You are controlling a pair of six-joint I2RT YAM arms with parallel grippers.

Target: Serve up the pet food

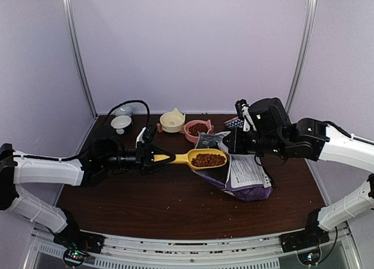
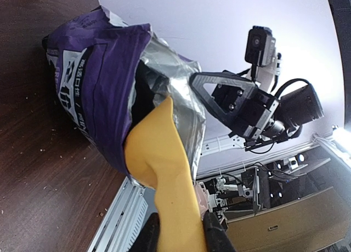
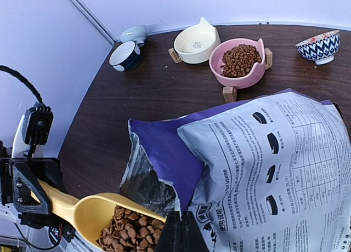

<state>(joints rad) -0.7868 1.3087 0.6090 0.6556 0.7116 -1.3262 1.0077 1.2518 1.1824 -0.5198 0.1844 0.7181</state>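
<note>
Top external, left fingers part-open, clamped on yellow scoop w/ kibble; right fingers shut, pinching purple bag edge

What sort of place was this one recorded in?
Probably a lab test booth: plain pale walls with metal poles, robot arms bolted at a dark table, staged pet bowls.

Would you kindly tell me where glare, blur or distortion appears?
Left wrist: yellow plastic scoop blurred close, purple bag with foil lining glinting, flare at right edge. Right wrist: reddish-brown kibble pellets crisp, evenly lit. Top external: even, soft light.
</note>
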